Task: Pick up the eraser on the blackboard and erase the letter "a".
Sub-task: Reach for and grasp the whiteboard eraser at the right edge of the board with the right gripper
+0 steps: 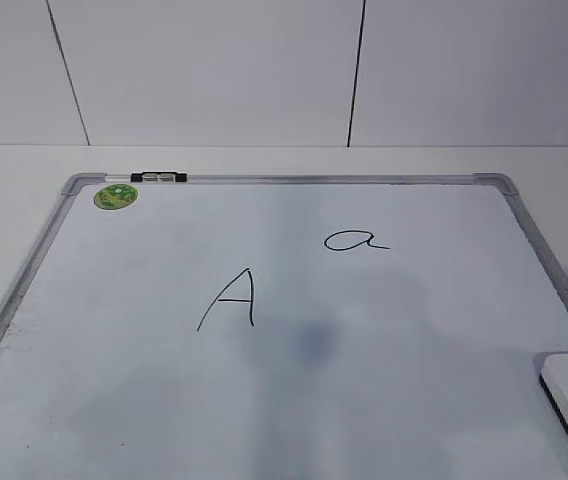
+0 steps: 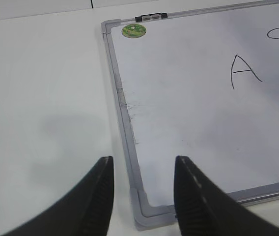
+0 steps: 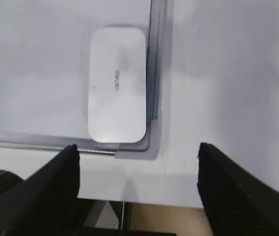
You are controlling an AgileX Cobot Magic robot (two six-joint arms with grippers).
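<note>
- The eraser (image 3: 117,84) lay flat in the board's (image 1: 524,225) near right corner, tucked against the frame, handy for the right arm.
- The right pincer (image 3: 137,169) hung over it, wide open and empty; the left pincer (image 2: 143,189) was likewise open.
- The "a" (image 1: 356,240) sat far right, with bare board between it and the eraser.
- The frame edges bounded any sweep.

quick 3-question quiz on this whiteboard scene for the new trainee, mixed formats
1. True or false: the right claw is shut on the eraser.
2. Which board corner holds the eraser? A) near right B) far left C) far right
3. Fill in: the green sticker sits in the far ____ corner of the blackboard.

Key: 1 false, it is open with the eraser lying untouched; 2 A; 3 left.
</note>
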